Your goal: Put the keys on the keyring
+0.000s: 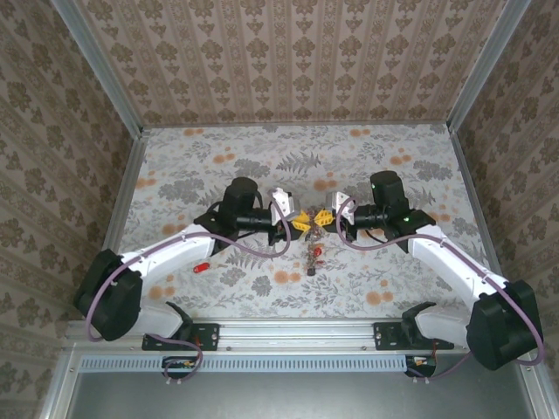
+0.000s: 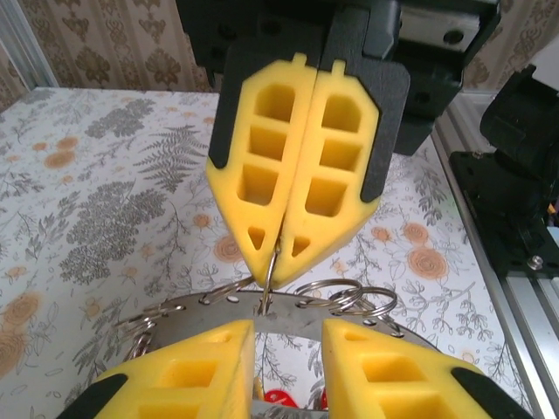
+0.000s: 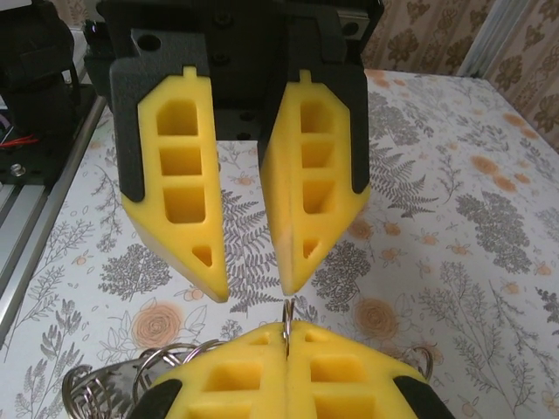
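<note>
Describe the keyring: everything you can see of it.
The keyring is a flat grey metal band, curved, with small holes along its edge. Thin wire split rings hang through some holes. The right gripper, shut, pinches one upright wire loop on it, holding it above the table. The left gripper, part open, is just short of that loop, with nothing between its fingers.

The left gripper (image 1: pixel 300 223) and right gripper (image 1: pixel 326 218) meet yellow tip to yellow tip over the middle of the flowered table (image 1: pixel 393 175). Just on their near side is a small bunch of keys (image 1: pixel 314 256), red and dark. One red key (image 1: pixel 201 266) lies well apart, beside the left arm (image 1: pixel 166 253).
</note>
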Tool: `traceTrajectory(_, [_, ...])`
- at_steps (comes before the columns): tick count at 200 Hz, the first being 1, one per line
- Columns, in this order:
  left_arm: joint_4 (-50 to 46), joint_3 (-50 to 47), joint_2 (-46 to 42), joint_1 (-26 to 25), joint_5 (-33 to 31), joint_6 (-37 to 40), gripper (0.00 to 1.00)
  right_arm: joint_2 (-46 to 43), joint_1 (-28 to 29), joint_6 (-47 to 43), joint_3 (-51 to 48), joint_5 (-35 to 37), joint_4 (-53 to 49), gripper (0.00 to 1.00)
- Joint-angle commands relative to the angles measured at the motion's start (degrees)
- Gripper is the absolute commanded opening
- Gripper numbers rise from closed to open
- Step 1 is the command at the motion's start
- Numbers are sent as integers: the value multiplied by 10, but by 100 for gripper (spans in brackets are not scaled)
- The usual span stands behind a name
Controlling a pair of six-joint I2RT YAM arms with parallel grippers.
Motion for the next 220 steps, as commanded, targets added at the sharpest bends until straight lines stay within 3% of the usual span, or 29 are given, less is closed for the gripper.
traceTrajectory(1, [-9, 21, 6, -8, -2, 35, 28, 1, 0, -24, 26, -31, -11, 0])
traceTrajectory(122, [-61, 56, 40, -25, -19, 78, 24, 12, 5, -22, 31, -46, -16, 0])
traceTrajectory(160, [-63, 61, 41, -28, -26, 82, 16, 12, 6, -23, 33, -46, -24, 0])
traceTrajectory(192, [-67, 68, 43, -29, -34, 86, 0, 8, 6, -23, 35, -42, -36, 3])
traceTrajectory(220, [-45, 56, 38, -30, -45, 76, 0, -3, 6, -26, 24, -12, -43, 10])
